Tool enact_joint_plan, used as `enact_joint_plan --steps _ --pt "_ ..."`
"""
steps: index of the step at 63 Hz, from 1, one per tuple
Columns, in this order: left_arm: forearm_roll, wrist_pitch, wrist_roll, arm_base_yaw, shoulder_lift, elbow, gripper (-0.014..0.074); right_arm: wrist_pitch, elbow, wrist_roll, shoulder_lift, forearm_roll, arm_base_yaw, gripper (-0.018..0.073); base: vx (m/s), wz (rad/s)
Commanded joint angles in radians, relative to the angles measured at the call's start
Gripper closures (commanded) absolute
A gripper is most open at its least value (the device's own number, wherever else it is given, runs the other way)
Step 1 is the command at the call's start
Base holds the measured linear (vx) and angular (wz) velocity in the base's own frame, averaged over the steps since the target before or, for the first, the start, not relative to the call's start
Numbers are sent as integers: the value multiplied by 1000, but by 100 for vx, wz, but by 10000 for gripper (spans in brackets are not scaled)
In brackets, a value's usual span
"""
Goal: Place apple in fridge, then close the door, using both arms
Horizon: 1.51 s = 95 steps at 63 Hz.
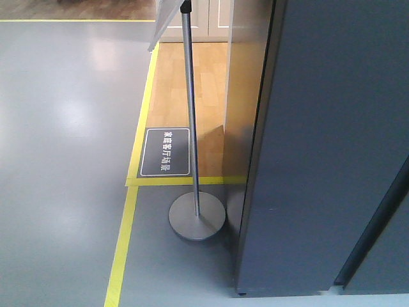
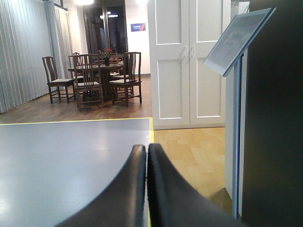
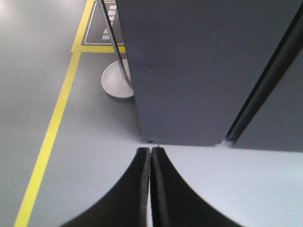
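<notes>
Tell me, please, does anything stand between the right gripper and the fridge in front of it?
Nothing visible does. The right gripper, shut and empty, faces the fridge across bare grey floor. The sign stand sits off to the left beside the fridge. No apple is in view.

Both grippers are matte black: the left gripper (image 2: 146, 150) and right gripper (image 3: 150, 152) each show two smooth, curved fingers (broad at the lower frame edge) tapering upward.
</notes>
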Motion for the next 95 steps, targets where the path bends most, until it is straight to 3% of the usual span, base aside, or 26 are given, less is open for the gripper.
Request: enact_joint_plan --steps 1,20,39,77,88,95 --pt "-7 -77 -11 -1 -14 21 603 -127 20 -29 -50 -43 -41 563 0 0" --pt "-7 -77 -11 -1 -14 21 603 -636 399 -66 -320 -29 -207 563 0 0" --pt "-7 -77 -11 -1 -14 21 603 -887 613 -34 -435 -9 -236 563 0 0" --pt "-7 -77 -11 -1 -14 21 603 -882 611 -41 -454 -2 -234 563 0 0" --pt "-7 -77 -11 -1 -14 21 603 -872 611 -199 -454 149 -234 563 0 0" --pt "-7 -77 -11 -1 -14 21 603 -872 611 -242 -454 181 -234 563 0 0"
